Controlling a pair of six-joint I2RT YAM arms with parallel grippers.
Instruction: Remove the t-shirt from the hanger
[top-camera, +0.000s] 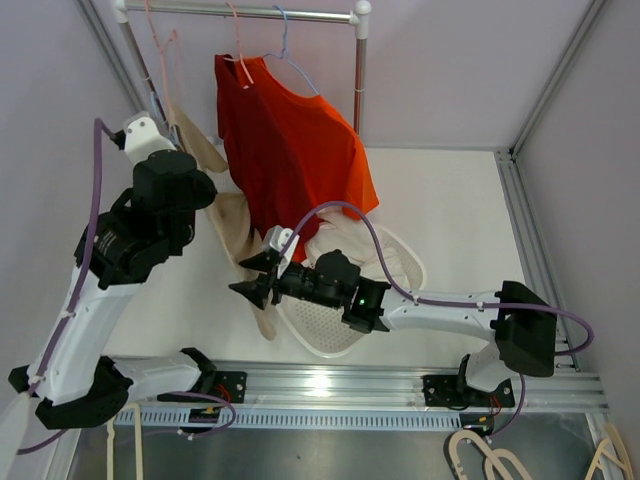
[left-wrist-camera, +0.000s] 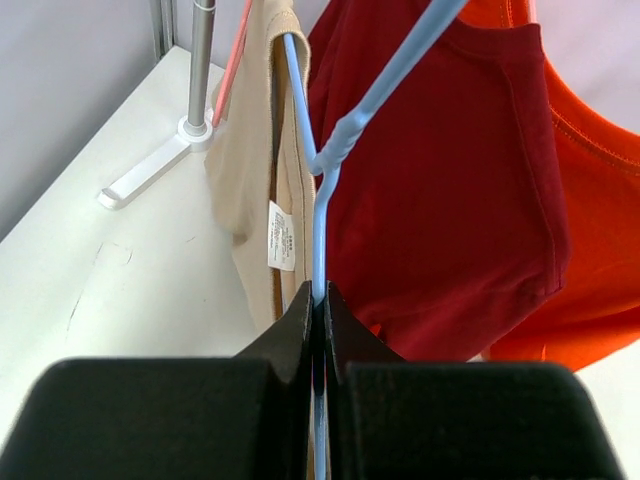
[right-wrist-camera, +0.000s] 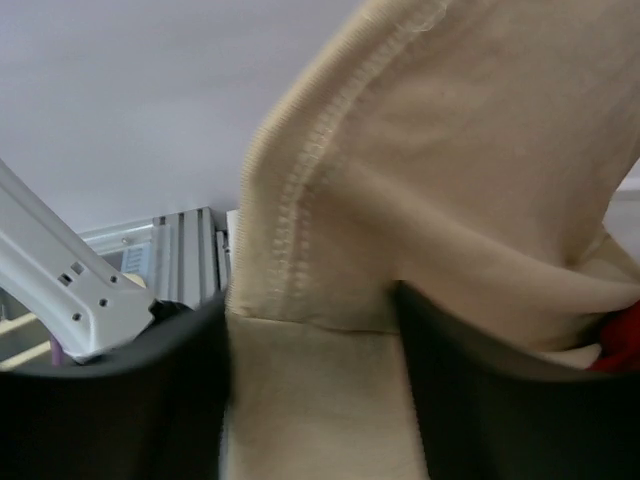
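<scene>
Over a white counter (top-camera: 450, 200), the left pincer (left-wrist-camera: 318, 300) clamps the blue hanger (left-wrist-camera: 320, 215); below it, the right pincer (right-wrist-camera: 312, 385) is closing on the hanging beige t-shirt (right-wrist-camera: 430, 180).

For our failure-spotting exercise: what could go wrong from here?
1. The right gripper has only a loose fold of the beige cloth t-shirt between its jaws; it may slip.
2. Pulling could twist the thin light-blue hanger out of the shut left gripper, or drag the red t-shirt alongside.
</scene>
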